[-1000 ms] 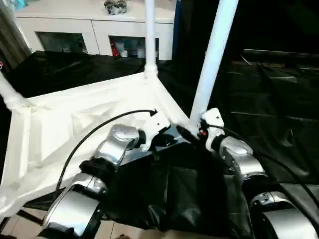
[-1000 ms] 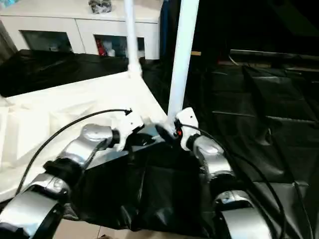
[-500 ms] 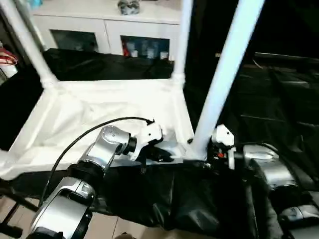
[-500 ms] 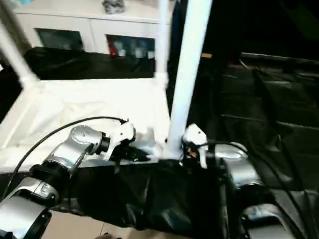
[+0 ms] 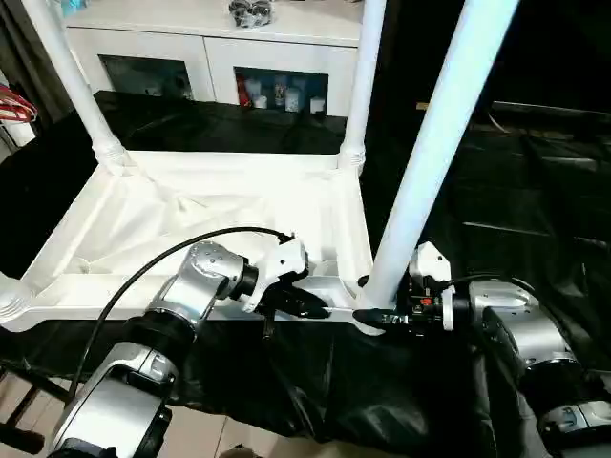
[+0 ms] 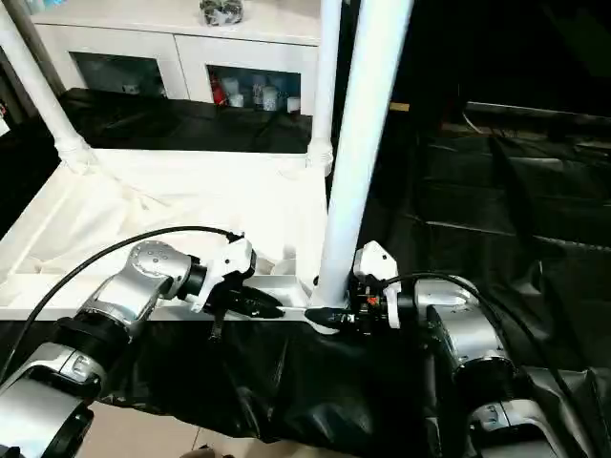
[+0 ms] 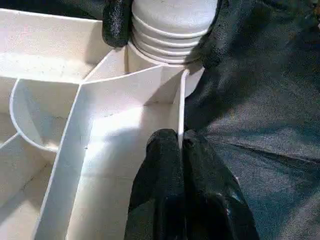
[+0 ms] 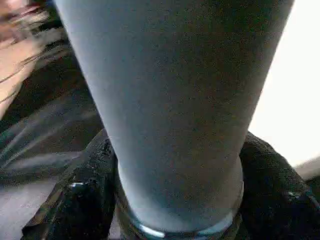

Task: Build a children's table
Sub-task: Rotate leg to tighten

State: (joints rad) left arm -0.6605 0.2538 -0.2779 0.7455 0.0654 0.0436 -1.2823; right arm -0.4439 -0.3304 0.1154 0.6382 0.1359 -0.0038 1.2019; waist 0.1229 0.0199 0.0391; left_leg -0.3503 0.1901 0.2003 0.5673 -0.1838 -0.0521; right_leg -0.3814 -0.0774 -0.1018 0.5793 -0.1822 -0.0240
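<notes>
Background: white cabinet [image 5: 200,57] with glass doors stands behind; black sheeting [image 5: 535,210] covers the work surface.
Table top [image 5: 191,219]: lies upside down on the sheeting, ribbed underside up, near edge toward the robot.
Far legs: left far leg [image 5: 81,91] and right far leg [image 5: 361,81] stand upright in their corner sockets.
Left gripper [image 5: 310,305]: fingers [image 7: 165,170] pressed together on the thin near rim of the top, beside the corner socket.
Near leg [image 5: 434,153]: upright in the near right corner socket.
Right gripper [image 5: 377,318]: black fingers [image 8: 85,200] sit on either side of the near leg's base, touching it.
</notes>
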